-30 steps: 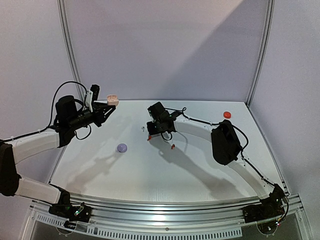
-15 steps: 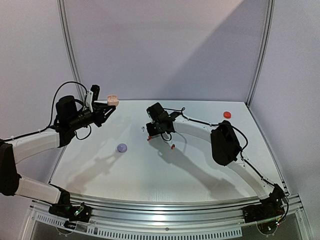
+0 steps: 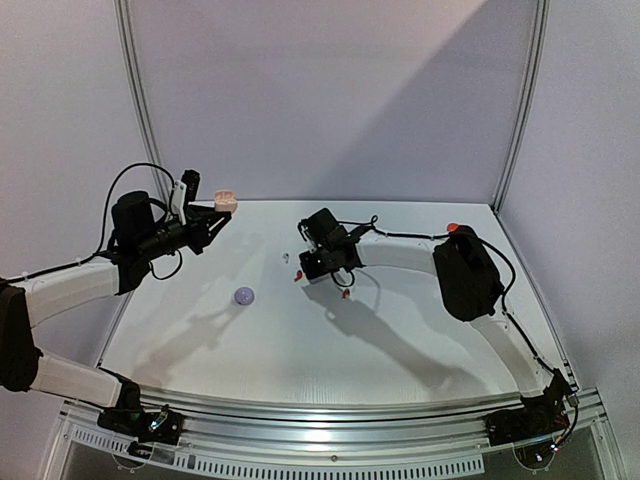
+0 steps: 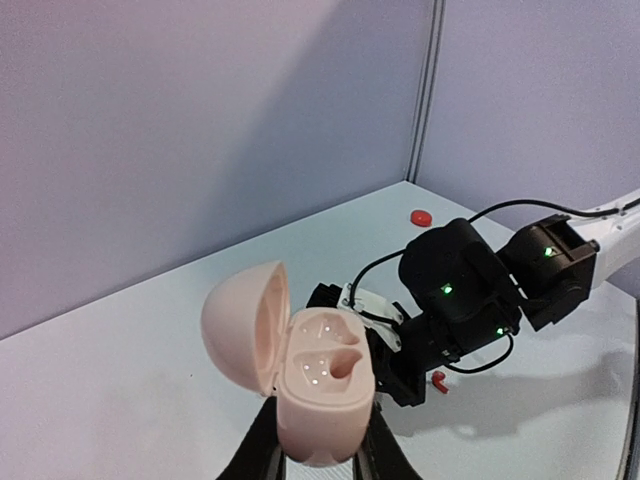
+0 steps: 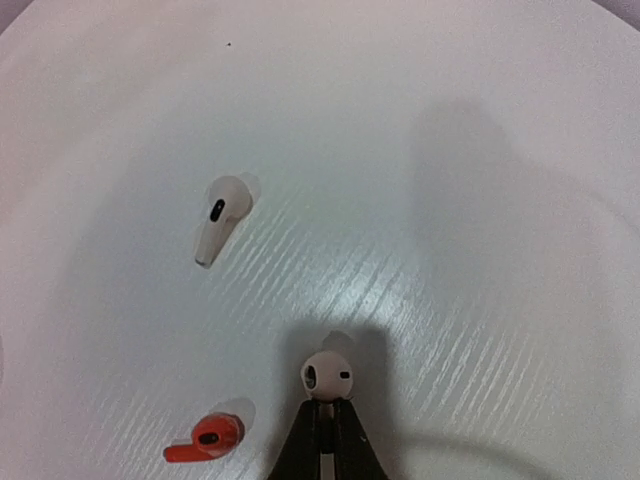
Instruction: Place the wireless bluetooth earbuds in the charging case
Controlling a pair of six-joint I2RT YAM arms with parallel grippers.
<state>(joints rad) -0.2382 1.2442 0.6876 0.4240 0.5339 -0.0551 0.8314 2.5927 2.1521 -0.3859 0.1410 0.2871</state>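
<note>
My left gripper [image 4: 318, 440] is shut on the base of a pale pink charging case [image 4: 322, 378], held up in the air at the table's far left with its lid hinged open and both wells bare. In the top view the case [image 3: 225, 202] sits at the tip of the left gripper [image 3: 215, 212]. My right gripper [image 5: 326, 405] is low over the table, shut on the stem of a white earbud [image 5: 327, 376]. A second white earbud [image 5: 220, 216] and a red earbud [image 5: 207, 439] lie loose beside it.
A closed lilac case [image 3: 244, 295] sits on the left half of the table. A red case [image 3: 455, 229] rests at the far right by the right arm's elbow. Another red earbud [image 3: 345, 293] lies just under the right arm's wrist.
The right gripper's jaws have come together on the white earbud's stem. The right arm's elbow has swung to the right. The left arm and the case have stayed put.
</note>
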